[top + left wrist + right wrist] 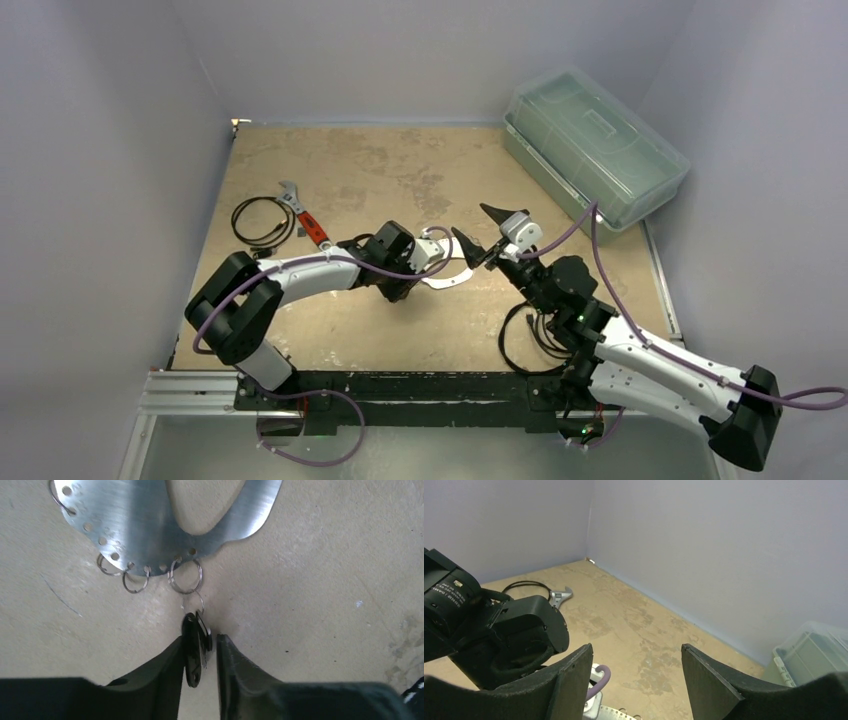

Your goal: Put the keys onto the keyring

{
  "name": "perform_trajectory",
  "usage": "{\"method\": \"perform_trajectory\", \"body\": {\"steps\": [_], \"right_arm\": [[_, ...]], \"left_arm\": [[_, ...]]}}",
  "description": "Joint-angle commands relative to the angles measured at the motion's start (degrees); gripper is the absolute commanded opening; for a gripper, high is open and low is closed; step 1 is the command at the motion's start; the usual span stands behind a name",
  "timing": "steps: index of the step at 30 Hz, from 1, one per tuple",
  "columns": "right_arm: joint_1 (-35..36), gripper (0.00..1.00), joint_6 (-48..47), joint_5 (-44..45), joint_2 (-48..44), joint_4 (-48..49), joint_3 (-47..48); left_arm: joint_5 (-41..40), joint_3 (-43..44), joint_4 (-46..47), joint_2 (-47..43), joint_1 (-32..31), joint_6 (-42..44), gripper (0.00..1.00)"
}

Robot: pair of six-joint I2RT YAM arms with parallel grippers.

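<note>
The keyring is a flat silver plate (130, 520) with holes along its rim and several small wire rings in them; it lies mid-table (452, 277). The keys (192, 650) have black heads and a small ring that lies by a split ring (186, 575) on the plate's rim. My left gripper (200, 639) stands around the keys with its jaws narrowly apart: the keys lean on the left finger, and a thin gap shows at the right finger. My right gripper (635, 649) is wide open and empty, raised just right of the plate (480, 228).
A red-handled wrench (308, 222) and a coiled black cable (262, 220) lie at the left. A clear lidded bin (590, 140) stands at the back right. Loose black cables (525, 345) lie by the right arm. Walls close in on three sides.
</note>
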Motion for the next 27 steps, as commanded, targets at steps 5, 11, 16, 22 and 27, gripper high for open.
{"method": "perform_trajectory", "body": {"steps": [5, 11, 16, 22, 27], "right_arm": [[-0.26, 0.69, -0.5, 1.81, 0.82, -0.37, 2.35], [-0.26, 0.69, 0.28, 2.93, 2.71, -0.96, 3.32], [-0.26, 0.7, 3.15, 4.92, 5.19, -0.92, 3.95], [-0.26, 0.71, 10.04, 6.84, 10.37, -2.38, 5.27], [-0.26, 0.73, 19.71, 7.4, 18.36, -8.7, 9.79]], "left_arm": [[3.42, 5.98, -8.18, -0.21, 0.01, -8.58, 0.68], [1.39, 8.62, -9.43, -5.28, 3.41, -8.96, 0.71], [-9.51, 5.35, -3.49, -12.02, 6.35, -10.45, 0.76], [-17.75, 1.87, 1.44, -16.09, 7.05, -12.57, 0.9], [-23.5, 0.57, 2.64, -18.26, 8.23, -12.02, 0.92]]}}
